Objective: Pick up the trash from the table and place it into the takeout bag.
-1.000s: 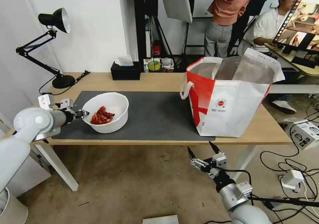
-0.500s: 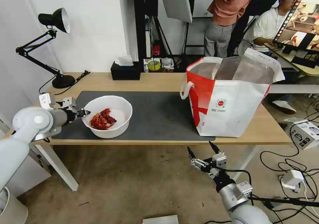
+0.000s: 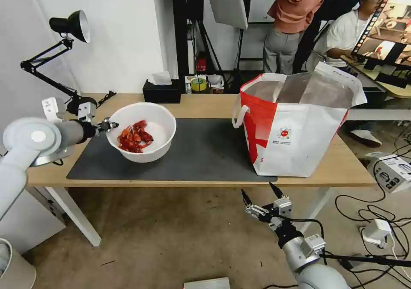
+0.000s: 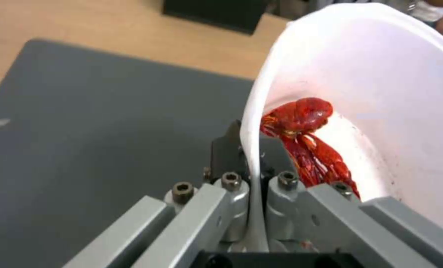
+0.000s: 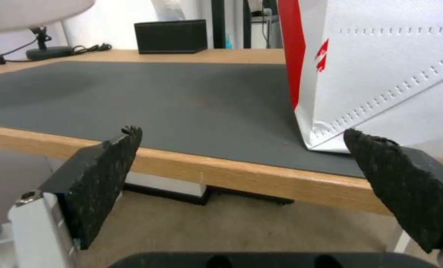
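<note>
Left of centre in the head view, the left gripper (image 3: 108, 126) pinches the rim of the round white plastic bowl of red shell scraps (image 3: 141, 137), lifting it tilted so it can go to the big red-and-white takeout bag (image 3: 295, 126). The right gripper (image 3: 260, 200) waits below the table edge, fingers apart.

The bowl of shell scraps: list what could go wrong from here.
The left tool pinches only the thin rim of the bowl, which is tilted above the mat; it could slip or flex free. The red shell scraps are heaped to one side and could spill before reaching the takeout bag.
</note>
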